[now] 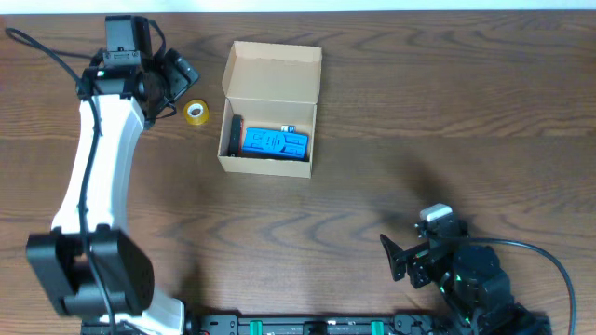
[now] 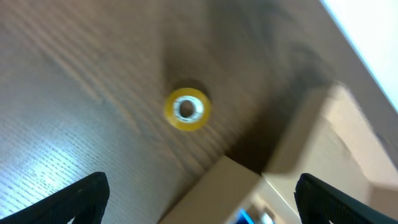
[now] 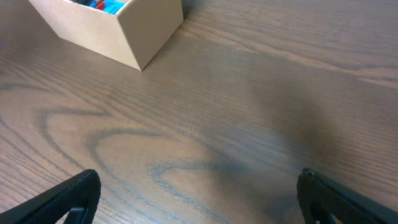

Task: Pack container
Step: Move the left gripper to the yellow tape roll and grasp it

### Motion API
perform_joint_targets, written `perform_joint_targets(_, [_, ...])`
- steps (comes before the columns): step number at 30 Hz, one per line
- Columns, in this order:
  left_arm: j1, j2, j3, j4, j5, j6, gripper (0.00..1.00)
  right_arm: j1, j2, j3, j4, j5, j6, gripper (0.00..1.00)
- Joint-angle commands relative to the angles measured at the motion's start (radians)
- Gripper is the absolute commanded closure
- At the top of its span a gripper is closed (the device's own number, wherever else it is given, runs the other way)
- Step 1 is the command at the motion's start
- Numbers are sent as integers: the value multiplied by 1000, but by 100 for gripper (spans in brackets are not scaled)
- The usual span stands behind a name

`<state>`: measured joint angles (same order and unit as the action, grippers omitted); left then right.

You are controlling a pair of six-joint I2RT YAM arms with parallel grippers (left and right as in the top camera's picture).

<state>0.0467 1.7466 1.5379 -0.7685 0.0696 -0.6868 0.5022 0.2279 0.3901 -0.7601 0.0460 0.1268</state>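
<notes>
The container (image 1: 272, 84) is a tan cardboard box with its lid flap open toward the far side. It holds a blue packet (image 1: 275, 141) and a dark item at its left end. A small yellow tape roll (image 1: 196, 113) lies on the table just left of the box, and shows in the left wrist view (image 2: 187, 109). My left gripper (image 1: 175, 82) is open and empty, above the table just left of the roll. The box corner shows in the left wrist view (image 2: 323, 143). My right gripper (image 1: 402, 259) is open and empty near the front right; the box shows far off in its view (image 3: 124, 28).
The wooden table (image 1: 419, 121) has a white strip along its far edge. A black rail (image 1: 307, 326) runs along the front edge between the arm bases. Cables trail from both arms.
</notes>
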Motion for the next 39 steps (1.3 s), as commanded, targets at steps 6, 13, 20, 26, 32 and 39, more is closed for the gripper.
perform_joint_targets(6, [12, 220, 3, 8, 2, -190, 3, -5, -5, 0, 0, 10, 18, 1])
perform_joint_targets(13, [12, 320, 3, 6, 1, -363, 20, -5, -5, 0, 0, 10, 18, 1])
perform_joint_targets(20, [11, 382, 55, 10, 5, -376, 21, -5, -5, 0, 0, 10, 18, 1])
perform_joint_targets(26, [11, 433, 111, 9, 9, -377, 19, -5, -5, 0, 0, 10, 18, 1])
perform_joint_targets(32, [11, 465, 129, 10, 8, -393, 19, -5, -5, 0, 0, 10, 18, 1])
perform_joint_targets(39, [11, 523, 129, 9, 36, -392, 31, -5, -5, 0, 0, 10, 18, 1])
